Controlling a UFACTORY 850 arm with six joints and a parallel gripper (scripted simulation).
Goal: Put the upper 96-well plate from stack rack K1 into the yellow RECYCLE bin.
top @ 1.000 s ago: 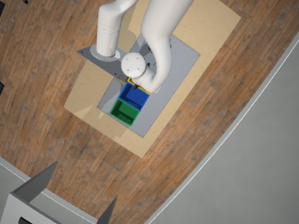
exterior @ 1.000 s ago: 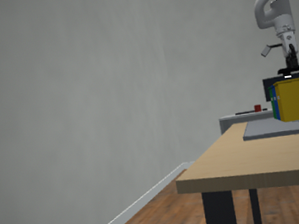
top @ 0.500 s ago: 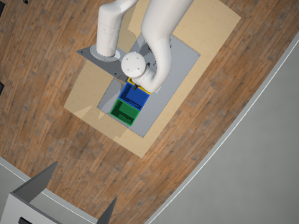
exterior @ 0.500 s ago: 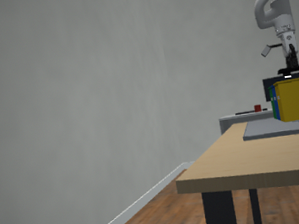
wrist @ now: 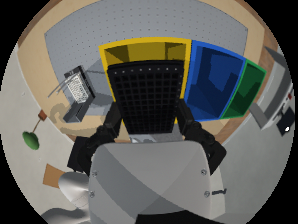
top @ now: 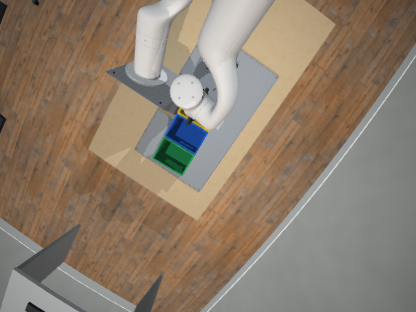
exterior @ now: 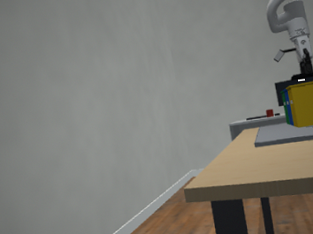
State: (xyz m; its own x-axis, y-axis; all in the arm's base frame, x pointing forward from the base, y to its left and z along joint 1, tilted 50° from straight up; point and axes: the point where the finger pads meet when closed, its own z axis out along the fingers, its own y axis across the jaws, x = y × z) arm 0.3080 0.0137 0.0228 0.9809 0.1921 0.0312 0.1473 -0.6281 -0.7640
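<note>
The black plate (wrist: 148,95) hung level in the air above the mouth of the yellow bin (wrist: 143,50), with most of the bin's opening covered by it in the wrist view. From the side, the plate (exterior: 308,75) sat just above the yellow bin's (exterior: 312,102) rim, not yet inside. The gripper (wrist: 150,123) was clamped on the plate, its two dark fingers pressed against the plate's long sides and standing wide because of it.

Just beside the yellow bin stood the blue bin (wrist: 214,82), and touching that on its far side the green bin (wrist: 245,90), all three in a row and upright. From above, the wrist and forearm hid nearly all of the yellow bin (top: 182,112); the blue bin (top: 186,132) and green bin (top: 173,156) showed plainly.

The bins stood on a grey mat (top: 255,85) laid over the wooden table (top: 300,30). To the left in the wrist view the rack (wrist: 77,86) stood well apart from the bins. The arm's base plate (top: 116,74) lay at the table's edge.
</note>
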